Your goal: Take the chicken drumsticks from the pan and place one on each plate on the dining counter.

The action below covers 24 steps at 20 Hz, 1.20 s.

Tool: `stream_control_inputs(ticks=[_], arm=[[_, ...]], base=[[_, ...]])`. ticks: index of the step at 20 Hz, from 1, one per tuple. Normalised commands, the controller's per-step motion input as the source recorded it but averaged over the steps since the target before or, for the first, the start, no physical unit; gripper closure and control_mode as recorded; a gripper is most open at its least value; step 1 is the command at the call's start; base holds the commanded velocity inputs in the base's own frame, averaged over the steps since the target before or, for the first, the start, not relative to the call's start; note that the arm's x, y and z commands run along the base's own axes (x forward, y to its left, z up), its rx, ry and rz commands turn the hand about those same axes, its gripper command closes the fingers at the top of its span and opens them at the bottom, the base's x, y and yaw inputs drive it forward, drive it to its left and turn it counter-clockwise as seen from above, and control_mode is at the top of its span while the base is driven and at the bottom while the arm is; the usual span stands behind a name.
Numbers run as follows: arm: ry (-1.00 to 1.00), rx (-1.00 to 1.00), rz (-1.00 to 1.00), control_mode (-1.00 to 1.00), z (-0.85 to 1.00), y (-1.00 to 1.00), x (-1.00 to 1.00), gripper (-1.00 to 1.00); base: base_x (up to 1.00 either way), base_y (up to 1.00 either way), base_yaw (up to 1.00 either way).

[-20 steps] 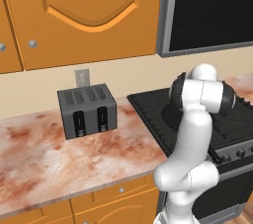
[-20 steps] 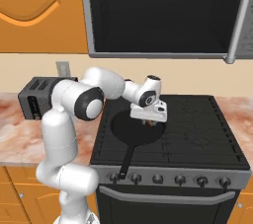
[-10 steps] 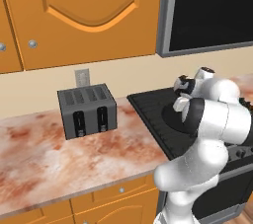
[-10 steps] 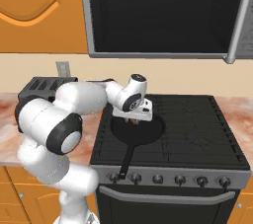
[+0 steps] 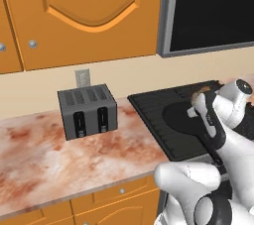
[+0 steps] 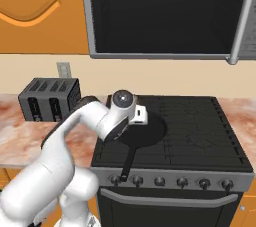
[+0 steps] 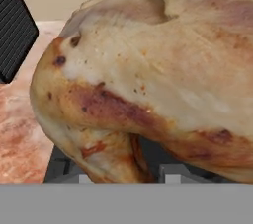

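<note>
A golden-brown chicken drumstick (image 7: 148, 70) with darker browned patches sits right in front of the hand camera, and my gripper (image 7: 123, 174) is shut on it. From the left base view the gripper (image 5: 195, 106) hangs above the round black pan (image 5: 183, 119), with a bit of brown drumstick (image 5: 201, 89) showing at it. In the right base view the hand (image 6: 136, 115) hovers at the left rim of the pan (image 6: 147, 133), whose long handle (image 6: 127, 161) points toward the stove's front. The plates and the dining counter are out of view.
The pan rests on a black stove top (image 6: 195, 131) with a row of knobs (image 6: 180, 182) along its front. A dark toaster (image 5: 87, 111) stands on the marbled worktop (image 5: 54, 159) to the left. Orange wall cabinets (image 5: 84, 16) and a microwave (image 6: 165, 16) hang above.
The arm has swung left across the stove, carrying the hand from the pan's middle to its left rim. The jaws have closed a little further.
</note>
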Motion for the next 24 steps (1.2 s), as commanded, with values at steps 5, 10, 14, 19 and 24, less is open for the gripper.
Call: stream_control_inputs(ticks=[5,10,14,19,24], arm=[[-0.05,0.00,0.05,-1.00,0.77,0.30,-1.00,1.00],[0.09,-0.15,0.18,-1.00,0.14,0.95,-0.98,1.00],[0.00,-0.10,0.18,-1.00,0.00,0.69,-0.40,1.00],[-0.01,-0.05,0.15,-1.00,-0.02,0.26,-0.04,1.00],[-0.04,-0.12,0.06,-1.00,-0.29,0.57,0.00,1.00]], base=[[0.00,0.00,0.00],[0.00,0.00,0.00],[0.00,0.00,0.00],[0.00,0.00,0.00],[0.00,0.00,0.00]])
